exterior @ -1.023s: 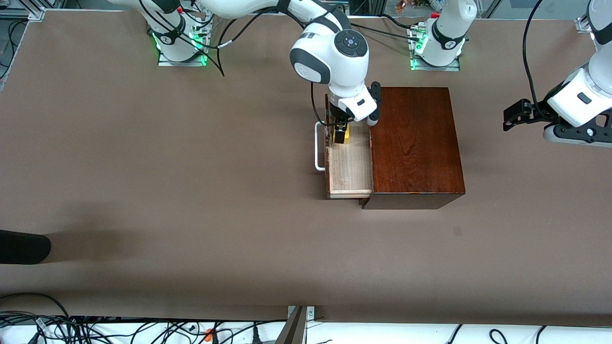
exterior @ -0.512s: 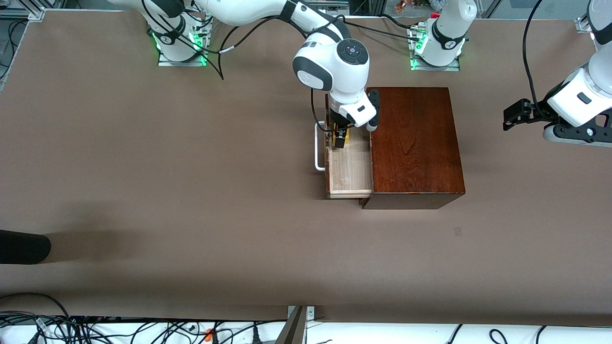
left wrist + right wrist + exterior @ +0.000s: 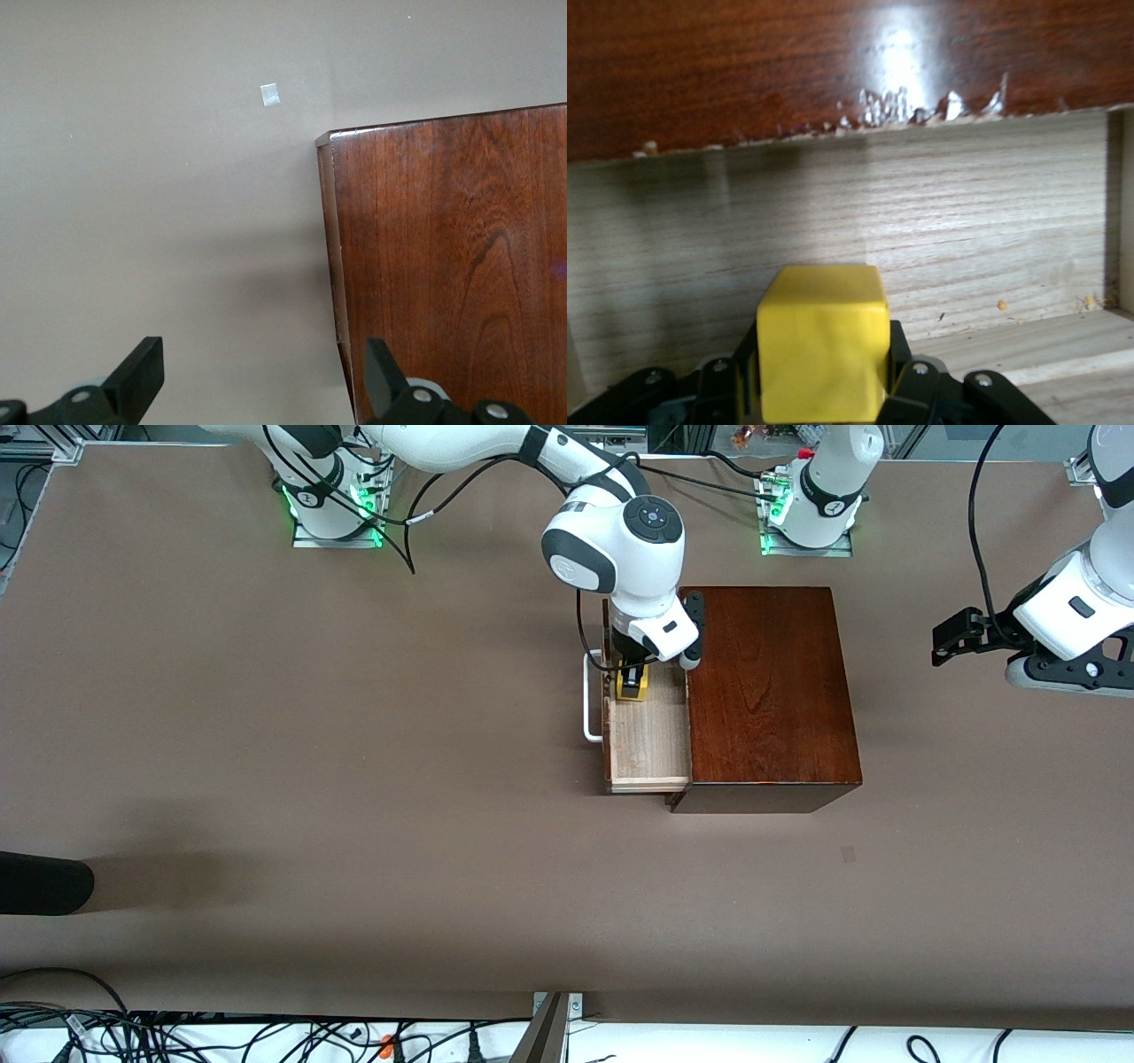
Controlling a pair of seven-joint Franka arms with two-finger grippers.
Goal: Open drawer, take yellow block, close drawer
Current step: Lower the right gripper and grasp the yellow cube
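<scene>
The drawer [image 3: 649,737] of the dark reddish-brown wooden box [image 3: 769,691] stands pulled out, its white handle [image 3: 589,697] toward the right arm's end. My right gripper [image 3: 631,683] is down in the drawer, shut on the yellow block [image 3: 633,693]. In the right wrist view the block [image 3: 822,341] sits clamped between the fingers [image 3: 899,359] over the pale drawer floor [image 3: 921,221]. My left gripper [image 3: 952,638] waits open in the air at the left arm's end of the table; its fingers [image 3: 142,372] show above the table and the box's corner [image 3: 443,266].
A dark object [image 3: 44,883] lies at the table's edge on the right arm's end, nearer the front camera. Cables [image 3: 177,1036] run along the front edge. A small pale mark [image 3: 848,854] is on the table near the box.
My right gripper sank lower into the drawer around the yellow block and closed on it. The left arm has not moved.
</scene>
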